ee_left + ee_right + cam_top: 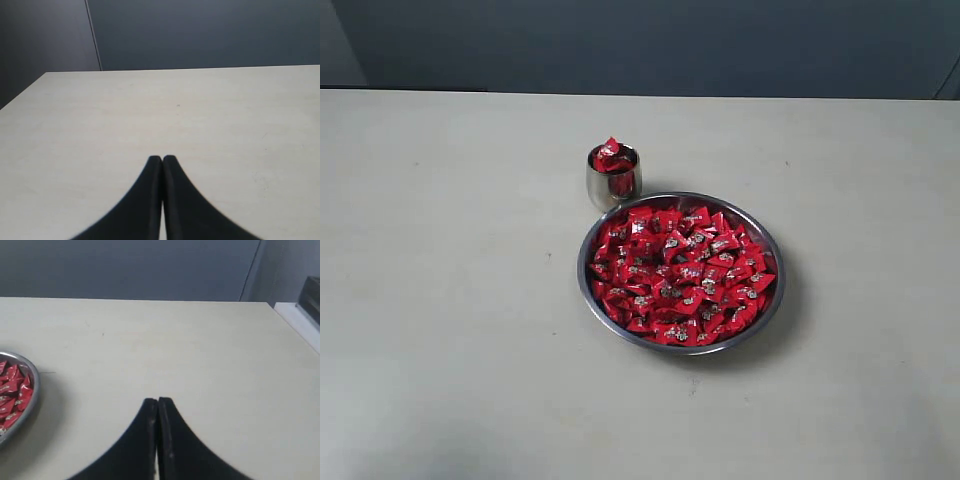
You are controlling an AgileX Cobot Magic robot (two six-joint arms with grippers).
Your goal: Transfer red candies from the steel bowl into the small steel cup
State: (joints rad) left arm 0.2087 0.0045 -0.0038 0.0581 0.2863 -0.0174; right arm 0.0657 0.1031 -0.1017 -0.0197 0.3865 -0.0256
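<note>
On the pale, matt counter, centre: one steel bowl, wide, shallow, round and shiny, with a thin rim. It holds red candies, small square-ish sweets in glossy red wrappers, each with a pale mark. They are heaped across the whole dish, too many to count. Just beside the bowl, at its far left side in the exterior view, touching or nearly so (cannot tell which): one small steel cup, a mirror-finished tumbler with bulging sides, upright. It holds a few of the same sweets, piled to the brim, with one wrapper standing above it. Left hand: two black fingers pressed together, nothing between them, over bare counter; neither vessel shows in its wrist view. Right hand: fingers likewise together and empty, over bare counter, well apart from the bowl, whose rim shows at the edge of its wrist view. Neither hand appears in the exterior view. Progress, as a judgement: the cup looks full or close to it, so the transfer seems done as far as the cup allows. The great bulk of the stock lies in the bowl.
</note>
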